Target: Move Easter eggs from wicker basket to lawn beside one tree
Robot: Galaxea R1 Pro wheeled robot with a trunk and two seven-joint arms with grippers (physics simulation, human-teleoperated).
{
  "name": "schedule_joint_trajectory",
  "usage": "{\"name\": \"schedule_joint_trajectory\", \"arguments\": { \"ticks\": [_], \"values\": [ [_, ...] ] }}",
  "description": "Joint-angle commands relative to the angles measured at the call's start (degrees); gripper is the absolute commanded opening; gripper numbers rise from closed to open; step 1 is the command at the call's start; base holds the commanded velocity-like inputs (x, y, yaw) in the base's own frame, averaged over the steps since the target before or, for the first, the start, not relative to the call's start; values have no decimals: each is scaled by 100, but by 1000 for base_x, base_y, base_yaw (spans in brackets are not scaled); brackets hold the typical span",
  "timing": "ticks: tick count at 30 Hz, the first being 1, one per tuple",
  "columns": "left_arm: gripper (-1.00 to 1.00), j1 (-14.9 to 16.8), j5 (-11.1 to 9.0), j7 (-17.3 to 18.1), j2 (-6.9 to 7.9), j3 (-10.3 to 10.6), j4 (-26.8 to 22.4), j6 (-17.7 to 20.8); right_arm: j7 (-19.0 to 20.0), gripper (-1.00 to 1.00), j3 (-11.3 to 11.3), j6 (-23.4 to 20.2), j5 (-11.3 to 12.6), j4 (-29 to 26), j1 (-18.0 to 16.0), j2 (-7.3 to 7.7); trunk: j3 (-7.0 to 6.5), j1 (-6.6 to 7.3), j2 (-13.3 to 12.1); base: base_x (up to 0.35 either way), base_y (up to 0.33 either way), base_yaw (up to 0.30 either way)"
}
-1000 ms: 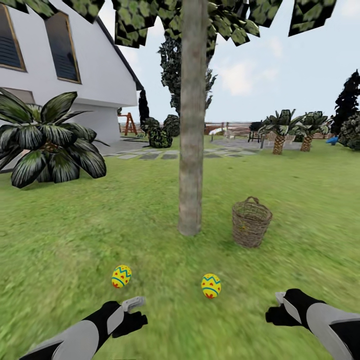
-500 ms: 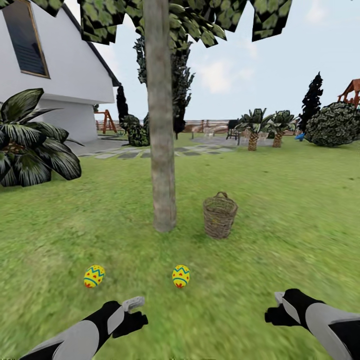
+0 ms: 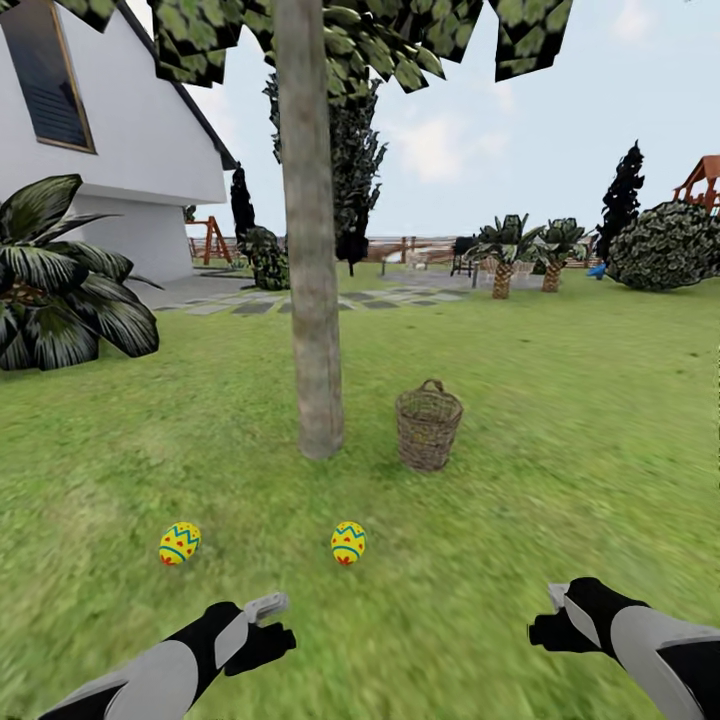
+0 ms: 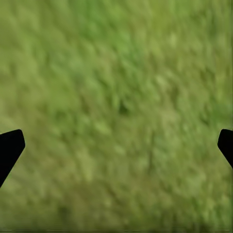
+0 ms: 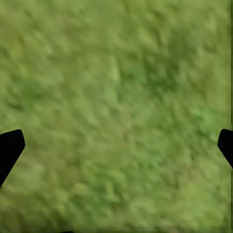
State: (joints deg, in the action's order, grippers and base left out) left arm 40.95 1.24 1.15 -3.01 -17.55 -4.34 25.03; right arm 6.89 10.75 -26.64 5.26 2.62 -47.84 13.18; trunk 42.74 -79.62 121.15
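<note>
Basket (image 3: 428, 425) stands far ahead, right of the tree (image 3: 312, 300), nearer the right gripper (image 3: 556, 614); both grippers' jaws wide apart, empty.

You've got the lawn (image 3: 560, 420) carrying the tree (image 3: 318, 400), wicker basket (image 3: 428, 427) just beside it, & two Easter eggs (image 3: 348, 543) (image 3: 179, 544) nearer you.

Left gripper (image 3: 268, 618) and right gripper (image 3: 548, 612) spread wide, empty.
</note>
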Motion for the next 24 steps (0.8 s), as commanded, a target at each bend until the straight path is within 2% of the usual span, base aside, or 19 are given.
{"name": "schedule_joint_trajectory", "arguments": {
  "ticks": [1, 10, 24],
  "values": [
    [100, 0, 20, 12, -6, -16, -14, 39, 23, 100, 50, -8, 54, 6, -6, 1, 11, 3, 3, -154, -213, 0],
    [100, 0, 24, -8, -12, -12, -14, 44, 23, 100, 50, -8, 54, 5, -6, 1, 60, 3, 3, -51, -308, -18],
    [100, 0, 11, 17, -6, -21, -14, 37, 14, 100, 50, -8, 54, 28, -6, -26, 182, 3, 3, -7, -322, -175]
  ]
}}
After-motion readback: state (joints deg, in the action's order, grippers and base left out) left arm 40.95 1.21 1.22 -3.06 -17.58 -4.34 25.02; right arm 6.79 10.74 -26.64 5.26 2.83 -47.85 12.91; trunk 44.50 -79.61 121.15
